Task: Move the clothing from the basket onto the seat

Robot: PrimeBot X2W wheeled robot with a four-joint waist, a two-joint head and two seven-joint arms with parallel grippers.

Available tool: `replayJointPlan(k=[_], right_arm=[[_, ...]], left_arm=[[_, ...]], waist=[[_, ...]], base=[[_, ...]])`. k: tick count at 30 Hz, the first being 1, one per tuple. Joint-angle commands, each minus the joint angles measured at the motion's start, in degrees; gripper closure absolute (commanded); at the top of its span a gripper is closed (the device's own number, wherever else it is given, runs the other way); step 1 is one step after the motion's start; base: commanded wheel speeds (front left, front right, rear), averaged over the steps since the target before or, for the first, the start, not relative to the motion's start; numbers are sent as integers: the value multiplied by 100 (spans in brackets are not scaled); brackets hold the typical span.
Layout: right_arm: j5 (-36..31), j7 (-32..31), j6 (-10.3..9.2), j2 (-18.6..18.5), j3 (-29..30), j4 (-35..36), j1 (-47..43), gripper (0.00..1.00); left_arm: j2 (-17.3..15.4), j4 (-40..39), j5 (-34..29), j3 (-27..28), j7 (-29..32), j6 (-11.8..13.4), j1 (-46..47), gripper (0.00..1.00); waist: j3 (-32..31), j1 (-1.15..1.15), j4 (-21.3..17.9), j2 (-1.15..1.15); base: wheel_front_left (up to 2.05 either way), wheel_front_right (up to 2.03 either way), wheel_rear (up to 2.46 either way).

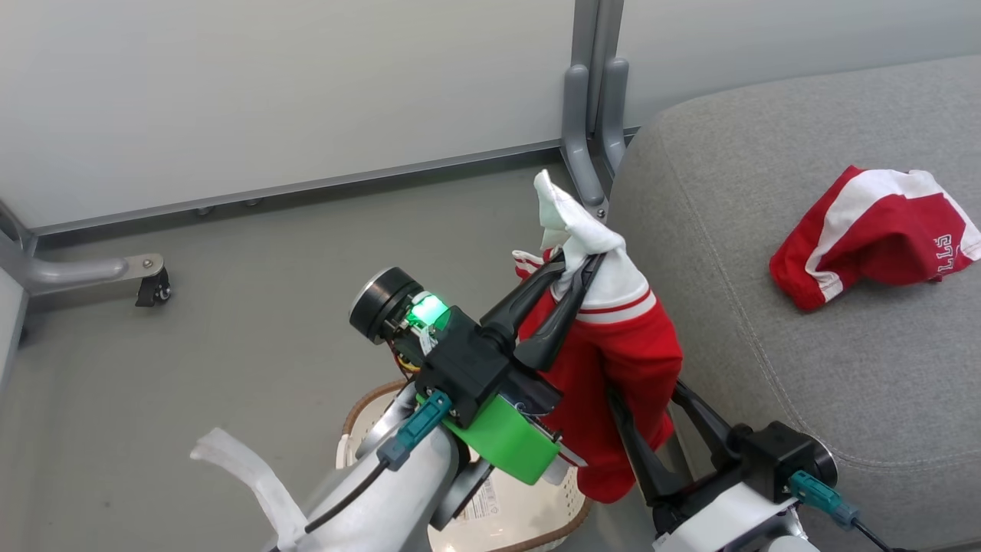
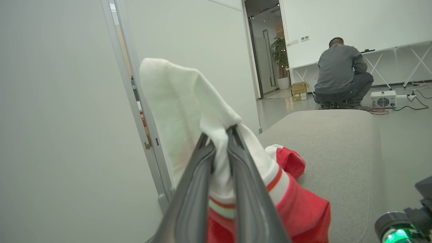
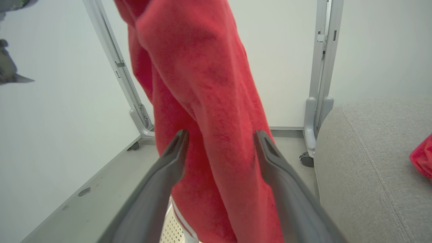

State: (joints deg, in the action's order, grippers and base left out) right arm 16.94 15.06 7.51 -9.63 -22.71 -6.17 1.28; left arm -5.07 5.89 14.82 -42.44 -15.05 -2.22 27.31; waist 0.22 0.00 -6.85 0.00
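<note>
Right end effector [image 1: 646,395] [image 3: 219,135]: fingers spread wide, nothing gripped, flanking the lower folds of the hanging garment [image 1: 625,353]; contact unclear. Left end effector [image 1: 576,264] [image 2: 219,133] just beyond it: fingers pinched tight on the garment's white top, red body hanging below them. Basket [image 1: 360,406] under the left end effector, on the floor. Seat [image 1: 805,368] just right of both end effectors. Second garment [image 1: 874,234] lies on it, well right of the left fingertips.

The left gripper [image 2: 218,132] pinches a white-and-red garment [image 2: 175,98] at the seat's [image 2: 341,145] near end, another garment [image 2: 291,161] lying on the seat and a person [image 2: 339,72] crouching beyond it.
</note>
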Motion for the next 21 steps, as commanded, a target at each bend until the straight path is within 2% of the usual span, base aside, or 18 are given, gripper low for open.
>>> replayJointPlan(k=[1, 2, 3, 4, 20, 21], right_arm=[[-52, 17, -4, 1, 29, -66, -74, 0], [-77, 17, -4, 7, 65, -140, -101, 53], [-94, 17, -5, 15, 81, -187, -116, 91], [-78, 17, -4, 24, 59, -258, -141, 100], [9, 17, -5, -5, 53, -250, -97, 100], [9, 17, -4, -10, 57, -244, -101, 100]], left_arm=[[-5, -25, -42, 1, -17, -3, 73, 100], [5, -30, -57, -16, -17, 1, 97, 100], [11, -23, -66, -27, -17, 0, 103, 100], [14, -12, -83, -37, -17, 14, 115, 100], [-89, 344, -94, 47, -4, 208, 169, 100], [-90, 346, -116, 69, -5, 243, 183, 93]], waist=[[29, 0, 65, 0], [43, 0, 87, 0], [50, 0, 99, 0], [64, 0, 115, 0], [201, 0, 164, 0], [203, 0, 165, 0]], base=[[0, 0, 0], [0, 0, 0], [0, 0, 0], [0, 0, 0], [0, 0, 0], [0, 0, 0]])
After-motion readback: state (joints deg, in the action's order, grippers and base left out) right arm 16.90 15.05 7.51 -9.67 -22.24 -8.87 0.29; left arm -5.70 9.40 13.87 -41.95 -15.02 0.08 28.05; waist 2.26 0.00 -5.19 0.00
